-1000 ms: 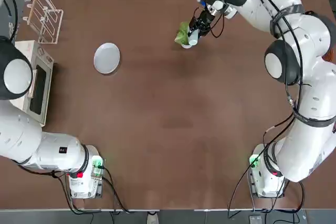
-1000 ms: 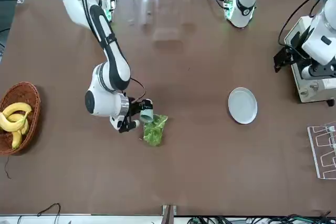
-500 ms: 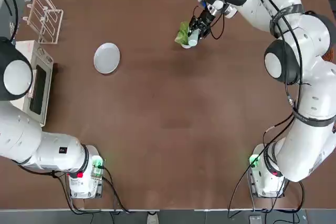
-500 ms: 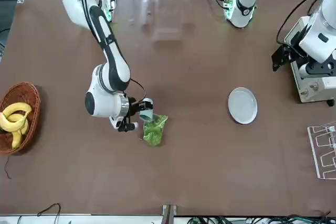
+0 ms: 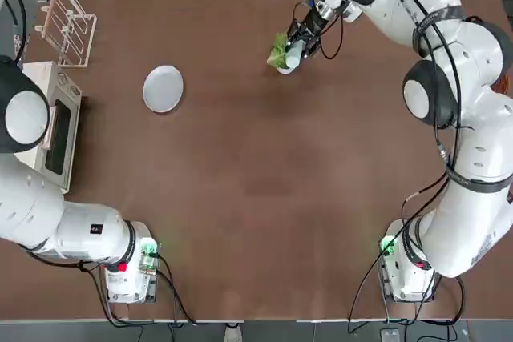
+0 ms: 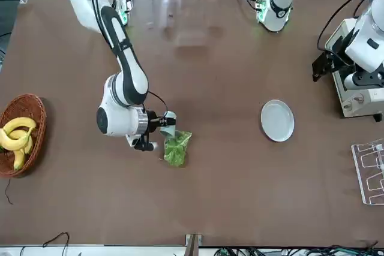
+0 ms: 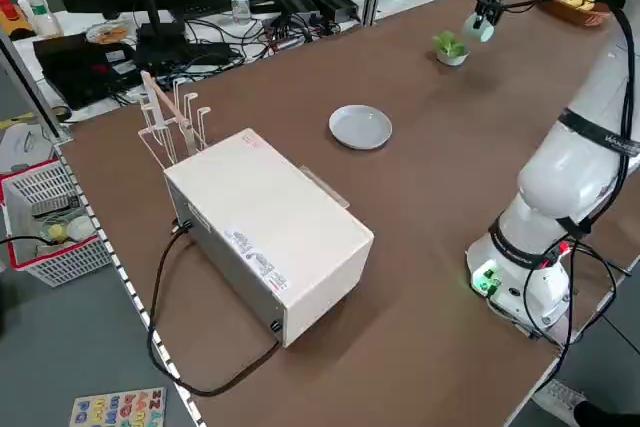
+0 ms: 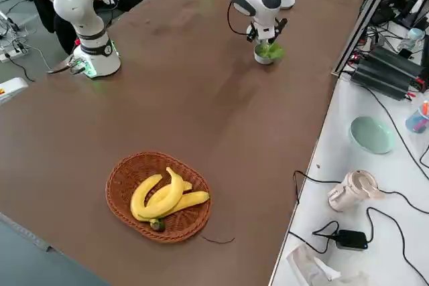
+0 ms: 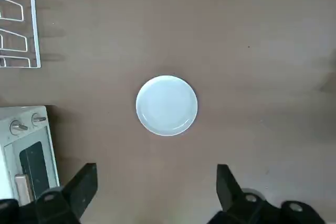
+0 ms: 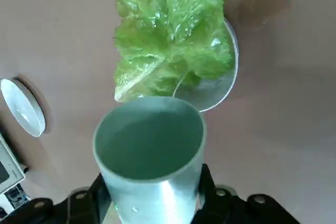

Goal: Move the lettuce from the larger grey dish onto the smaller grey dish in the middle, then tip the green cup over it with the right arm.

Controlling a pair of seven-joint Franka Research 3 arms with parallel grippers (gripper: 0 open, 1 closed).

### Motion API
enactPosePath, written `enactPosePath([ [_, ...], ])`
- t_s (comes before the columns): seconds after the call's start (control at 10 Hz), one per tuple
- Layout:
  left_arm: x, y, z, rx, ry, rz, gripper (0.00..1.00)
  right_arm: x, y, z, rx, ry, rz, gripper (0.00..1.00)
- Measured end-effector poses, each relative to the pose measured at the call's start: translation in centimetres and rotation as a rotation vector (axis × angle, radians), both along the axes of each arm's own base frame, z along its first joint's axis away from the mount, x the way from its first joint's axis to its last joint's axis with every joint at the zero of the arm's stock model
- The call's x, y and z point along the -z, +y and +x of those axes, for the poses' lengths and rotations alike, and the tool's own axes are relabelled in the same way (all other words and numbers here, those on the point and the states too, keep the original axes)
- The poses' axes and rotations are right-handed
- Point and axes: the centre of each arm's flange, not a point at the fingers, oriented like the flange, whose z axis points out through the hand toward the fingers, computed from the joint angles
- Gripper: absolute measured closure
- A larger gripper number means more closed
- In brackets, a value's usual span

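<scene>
The right gripper's fingers (image 10: 208, 195) are clamped on the green cup (image 10: 149, 156) beside the lettuce (image 10: 168, 35) in the bowl (image 10: 215, 88); the left's (image 9: 81, 190) are apart high above the table.

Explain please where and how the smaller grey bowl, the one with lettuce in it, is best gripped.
Probably best by the bare rim of the bowl, one finger inside and one outside, coming down from above. The lettuce hangs over the opposite side, while this edge is thin and uncovered. The green cup should likely move away first.
</scene>
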Motion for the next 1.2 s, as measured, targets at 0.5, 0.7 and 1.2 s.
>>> enactPosePath([
  [0.5, 1.0, 4.9, 0.4, -0.085, 0.061, -0.103, 0.0, -0.5, -0.5, 0.6, 0.056, 0.07, -0.005, 0.32],
  [0.7, 1.1, 4.7, 0.5, -0.079, 0.061, -0.094, 0.0, -0.4, -0.6, 0.7, 0.019, 0.043, 0.006, 0.32],
  [1.2, -0.7, 3.5, -1.6, -0.054, 0.036, -0.074, 0.0, 1.0, -5.5, 2.5, -0.413, -0.331, 0.126, 0.32],
])
